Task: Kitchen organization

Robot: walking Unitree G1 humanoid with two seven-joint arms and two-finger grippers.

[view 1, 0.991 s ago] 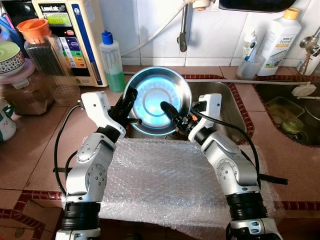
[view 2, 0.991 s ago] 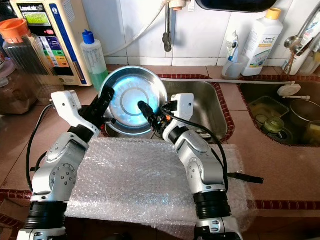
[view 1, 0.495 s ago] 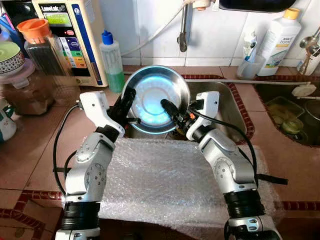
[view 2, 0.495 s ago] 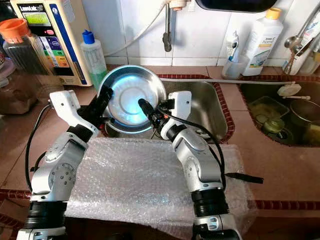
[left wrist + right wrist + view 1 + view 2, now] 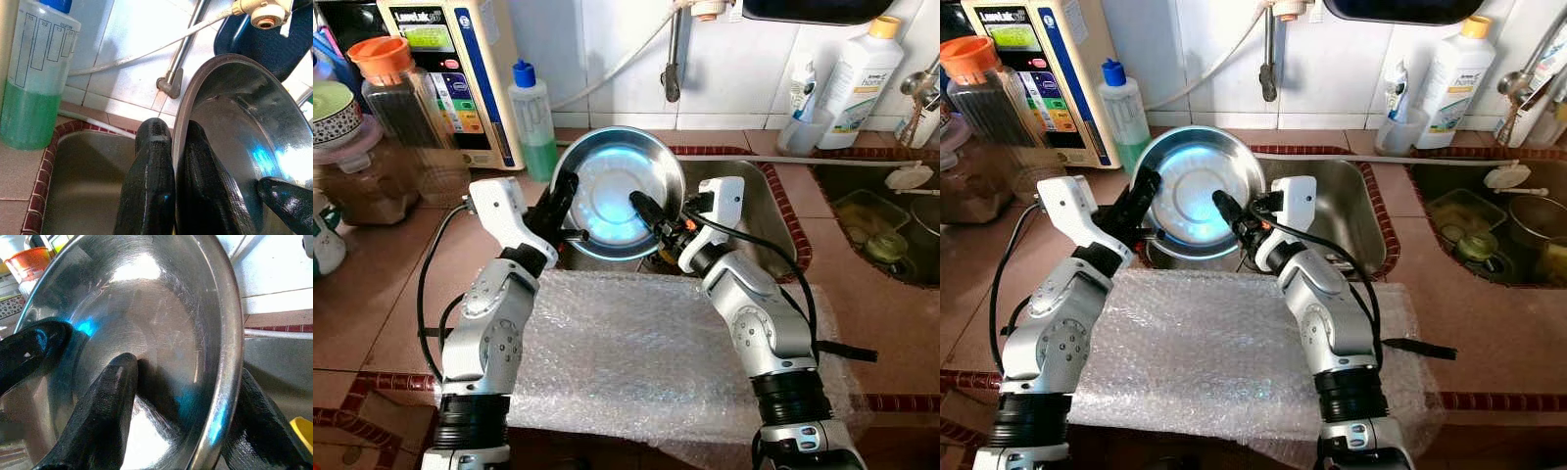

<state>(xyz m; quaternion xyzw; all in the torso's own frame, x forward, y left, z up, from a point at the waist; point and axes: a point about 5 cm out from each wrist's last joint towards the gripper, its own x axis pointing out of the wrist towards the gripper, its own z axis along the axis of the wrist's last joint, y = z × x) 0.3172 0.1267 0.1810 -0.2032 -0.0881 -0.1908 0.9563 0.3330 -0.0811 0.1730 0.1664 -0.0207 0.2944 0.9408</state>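
Note:
A round steel bowl [image 5: 612, 186] is held tilted almost upright over the left end of the sink [image 5: 759, 211], its hollow facing me. My left gripper [image 5: 563, 196] is shut on the bowl's left rim. In the left wrist view one finger [image 5: 151, 166] lies behind the bowl [image 5: 239, 127] and the other inside it. My right gripper [image 5: 648, 212] is open astride the lower right rim. In the right wrist view one finger [image 5: 100, 421] is inside the bowl [image 5: 151, 308] and the other sits behind the rim.
A sheet of bubble wrap [image 5: 626, 357] covers the counter in front of the sink. A bottle of green liquid [image 5: 533, 122], a water purifier [image 5: 450, 69] and an orange-lidded jar [image 5: 396, 108] stand at the back left. A faucet [image 5: 673, 59] hangs above. A white bottle [image 5: 860, 83] and a second basin [image 5: 891, 230] are on the right.
Both grippers have barely moved, and the bowl is tilted about as before. Their place at the rim is unchanged.

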